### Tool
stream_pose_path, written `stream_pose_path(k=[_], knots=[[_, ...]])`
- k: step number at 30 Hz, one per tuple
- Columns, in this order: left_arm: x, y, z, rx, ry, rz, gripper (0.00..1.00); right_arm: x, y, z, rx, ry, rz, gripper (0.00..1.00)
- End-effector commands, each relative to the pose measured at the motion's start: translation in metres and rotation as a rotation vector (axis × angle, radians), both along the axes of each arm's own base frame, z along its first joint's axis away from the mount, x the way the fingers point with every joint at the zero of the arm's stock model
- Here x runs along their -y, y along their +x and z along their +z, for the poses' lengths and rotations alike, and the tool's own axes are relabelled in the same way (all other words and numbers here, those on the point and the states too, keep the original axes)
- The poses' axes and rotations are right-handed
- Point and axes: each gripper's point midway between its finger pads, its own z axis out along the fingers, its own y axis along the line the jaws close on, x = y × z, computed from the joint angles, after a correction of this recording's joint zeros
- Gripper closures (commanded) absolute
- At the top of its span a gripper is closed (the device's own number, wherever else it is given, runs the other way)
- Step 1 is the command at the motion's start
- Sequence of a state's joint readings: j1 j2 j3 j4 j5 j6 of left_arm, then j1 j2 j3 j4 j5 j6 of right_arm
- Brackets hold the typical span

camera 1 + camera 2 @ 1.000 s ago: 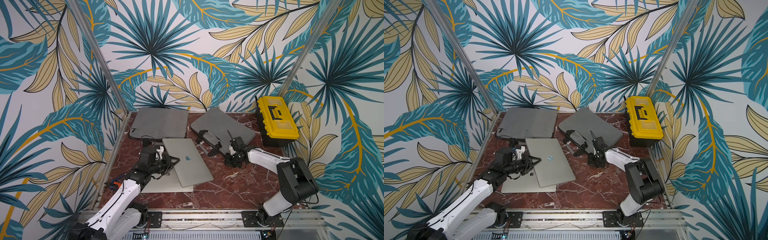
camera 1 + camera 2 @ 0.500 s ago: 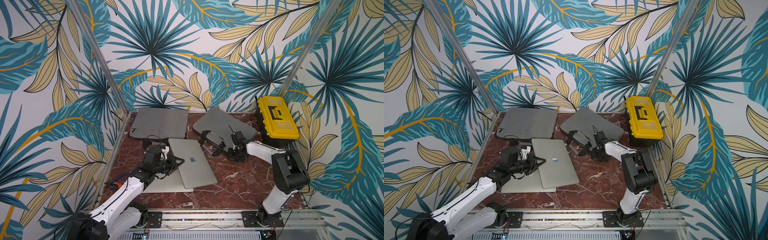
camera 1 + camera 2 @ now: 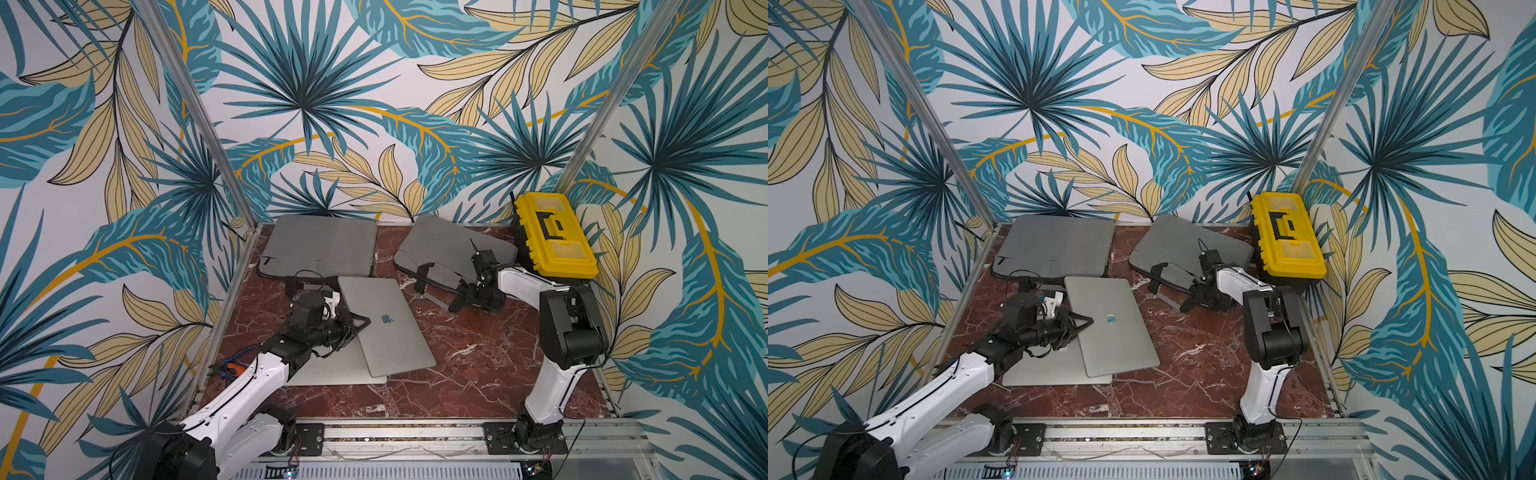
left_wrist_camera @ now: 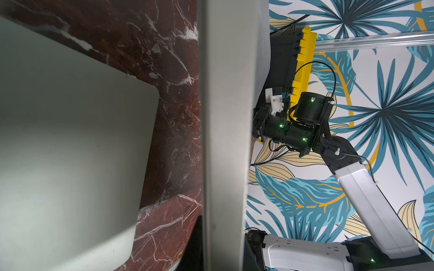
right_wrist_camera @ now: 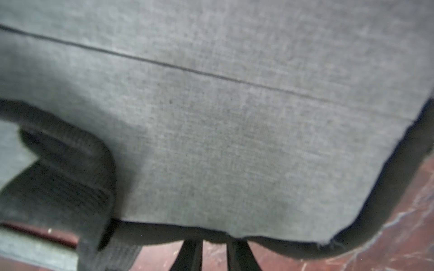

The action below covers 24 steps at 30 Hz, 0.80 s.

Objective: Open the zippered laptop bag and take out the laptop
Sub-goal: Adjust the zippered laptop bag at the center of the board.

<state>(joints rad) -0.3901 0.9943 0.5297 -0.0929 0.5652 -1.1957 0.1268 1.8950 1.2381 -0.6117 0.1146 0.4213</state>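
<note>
Nearest on the marble bench (image 3: 478,365), a second laptop (image 3: 332,372) lies flat, partly under the near-left part of the silver laptop (image 3: 386,328). That laptop bears a logo and lies out of any bag, mid-bench. The left jaws are clamped on the laptop's left edge. Beyond the laptop to the right, the right jaws meet the near rim of the grey laptop bag (image 3: 449,245). Their tips are at its edge, slightly apart. Just beyond the laptop a second bag (image 3: 320,245) lies flat. Farthest, beyond-right of the laptop, stands a yellow toolbox (image 3: 552,237), just beside the laptop bag.
</note>
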Motion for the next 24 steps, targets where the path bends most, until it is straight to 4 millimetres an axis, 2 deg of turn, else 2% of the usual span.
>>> stream_pose_path(k=[1,15,24], knots=[[0.016,0.014,0.073,0.237,-0.112,-0.052,1.00,0.009,0.014,0.002,0.014,-0.046,0.013,0.78],[0.031,0.011,0.066,0.222,-0.114,-0.109,1.00,0.026,0.048,0.013,0.041,-0.086,0.014,0.63],[0.055,0.006,0.066,0.224,-0.106,-0.203,1.00,0.036,0.068,0.010,0.021,-0.104,0.041,0.55]])
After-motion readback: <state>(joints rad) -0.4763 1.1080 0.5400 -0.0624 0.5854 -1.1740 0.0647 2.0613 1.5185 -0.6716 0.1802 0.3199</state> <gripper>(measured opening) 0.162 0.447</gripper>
